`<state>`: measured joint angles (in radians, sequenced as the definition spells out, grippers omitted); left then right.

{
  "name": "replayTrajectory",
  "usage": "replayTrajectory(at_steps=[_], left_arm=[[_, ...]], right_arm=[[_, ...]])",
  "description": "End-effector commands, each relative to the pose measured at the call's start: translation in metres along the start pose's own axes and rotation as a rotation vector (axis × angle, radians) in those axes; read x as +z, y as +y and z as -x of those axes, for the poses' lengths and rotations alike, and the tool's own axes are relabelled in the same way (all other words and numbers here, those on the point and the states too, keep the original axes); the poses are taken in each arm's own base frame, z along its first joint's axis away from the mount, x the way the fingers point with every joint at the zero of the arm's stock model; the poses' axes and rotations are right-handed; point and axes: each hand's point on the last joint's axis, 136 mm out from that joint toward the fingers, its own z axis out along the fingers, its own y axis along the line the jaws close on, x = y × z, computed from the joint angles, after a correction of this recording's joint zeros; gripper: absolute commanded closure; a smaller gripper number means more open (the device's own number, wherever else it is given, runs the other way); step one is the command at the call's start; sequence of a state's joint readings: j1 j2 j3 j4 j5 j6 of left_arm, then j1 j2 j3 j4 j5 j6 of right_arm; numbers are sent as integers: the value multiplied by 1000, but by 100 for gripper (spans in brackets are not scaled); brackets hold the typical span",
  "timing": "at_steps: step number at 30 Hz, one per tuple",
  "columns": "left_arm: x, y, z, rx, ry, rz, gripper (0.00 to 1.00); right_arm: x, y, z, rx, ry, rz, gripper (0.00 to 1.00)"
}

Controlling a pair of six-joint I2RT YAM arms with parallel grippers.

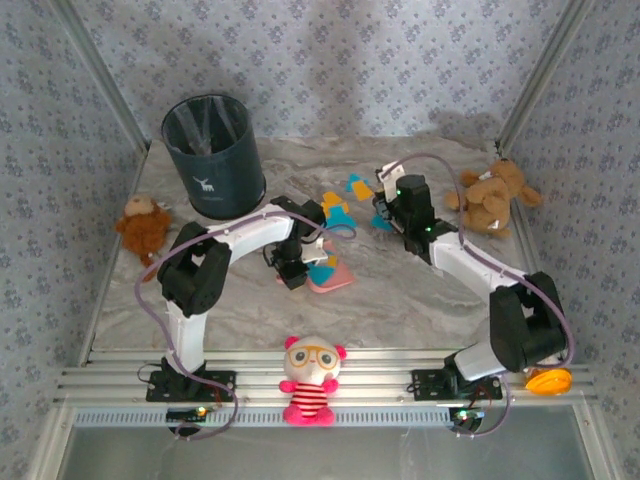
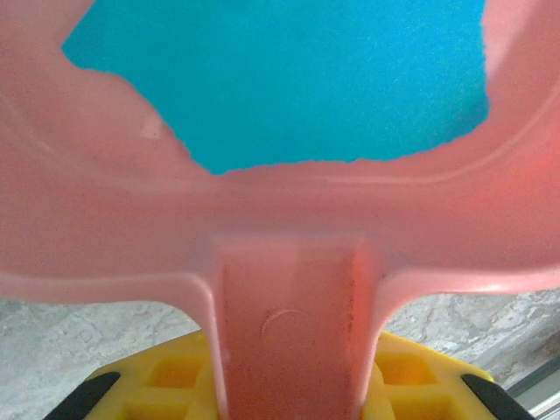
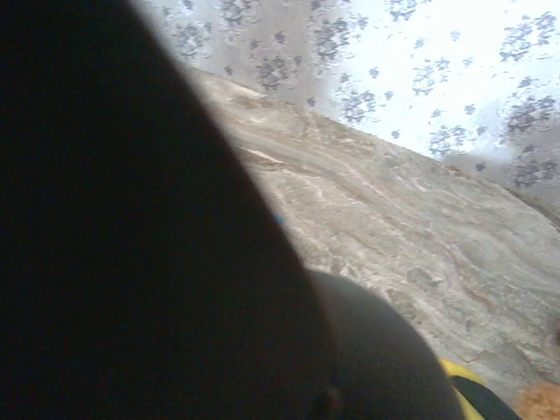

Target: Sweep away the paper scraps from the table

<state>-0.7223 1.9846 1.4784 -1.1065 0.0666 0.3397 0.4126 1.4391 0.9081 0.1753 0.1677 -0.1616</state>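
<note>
**Gathering featherweight paper with a pan in the claw**

The paper scraps are lying in a loose cluster just past the middle of the desk, toward 12 o'clock in the overhead view. They are showing as flat orange and teal bits. A few more are sitting toward 1 o'clock, close beside the right claw.

The left claw is gripping a pink dustpan by its handle, at 6 o'clock from the cluster. In the left wrist view the yellow fingers are pressing either side of that handle. A broad teal patch is showing inside the pan, near the handle.

The right claw is partly open. A dark rounded shape is crowding its wrist view, and I cannot tell whether the claw is clamping it.

The scraps are probably going to behave as very light, limp and thin things. Pinching one off a flat surface is likely going to fail, because there is no edge to get under. They are better pushed than picked up.

They may be sliding easily, fluttering in any quick sweep, or slipping under the pan's lip. The desk's wrinkled-looking surface may be snagging some of them too.

The pan looks stiff and light. The sensible hold is on the handle, close to where it joins the pan, so the lip is pressing flat on the desk. The dark bin is waiting at 10 o'clock.
</note>
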Motion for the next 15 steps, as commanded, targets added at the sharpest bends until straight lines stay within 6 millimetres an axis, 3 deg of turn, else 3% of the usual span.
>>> replayTrajectory(at_steps=[1,15], left_arm=[[0,-7,0,7,22,-34,100],[3,-4,8,-18,26,-29,100]], right_arm=[[-14,20,-23,9,81,63,100],[-52,59,-26,115,58,156,100]])
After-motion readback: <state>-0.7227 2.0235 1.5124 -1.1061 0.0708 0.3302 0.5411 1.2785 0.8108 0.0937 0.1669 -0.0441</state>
